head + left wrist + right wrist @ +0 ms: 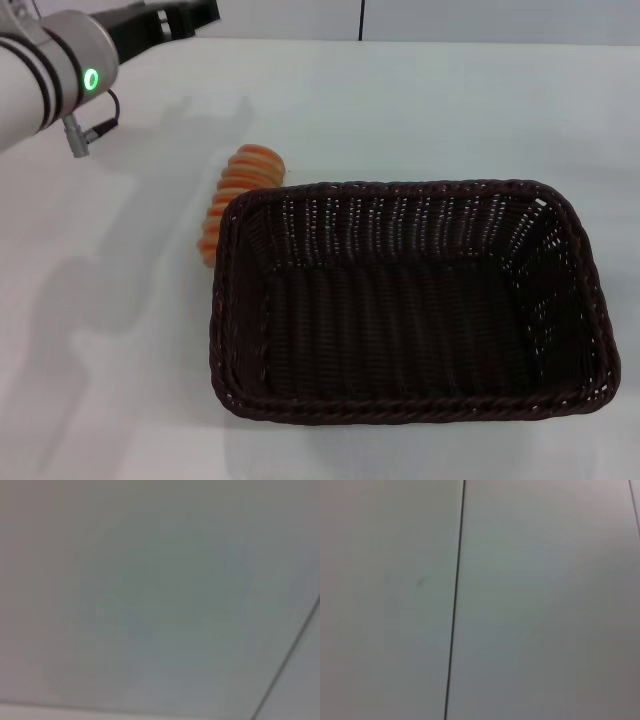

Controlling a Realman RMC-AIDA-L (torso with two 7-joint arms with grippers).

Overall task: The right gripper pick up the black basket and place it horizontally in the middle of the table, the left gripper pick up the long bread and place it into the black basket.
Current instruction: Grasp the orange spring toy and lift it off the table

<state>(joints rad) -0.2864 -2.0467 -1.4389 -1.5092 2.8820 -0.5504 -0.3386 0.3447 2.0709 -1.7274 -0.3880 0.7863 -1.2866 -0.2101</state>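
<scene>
The black basket point(410, 300) lies lengthwise across the white table point(120, 330), open side up and empty. The long bread point(238, 195), striped orange and tan, lies on the table just beyond the basket's far left corner, its near end hidden behind the rim. My left arm point(60, 65), white and grey with a green light, reaches in at the top left; its left gripper point(185, 15) is high above the table's far left, well away from the bread. The right gripper is out of view. Neither wrist view shows the basket, the bread or any fingers.
The table's far edge point(420, 40) runs along the top of the head view. The left wrist view shows only a pale surface with a dark seam point(287, 662); the right wrist view shows a pale surface with a dark seam point(455, 600).
</scene>
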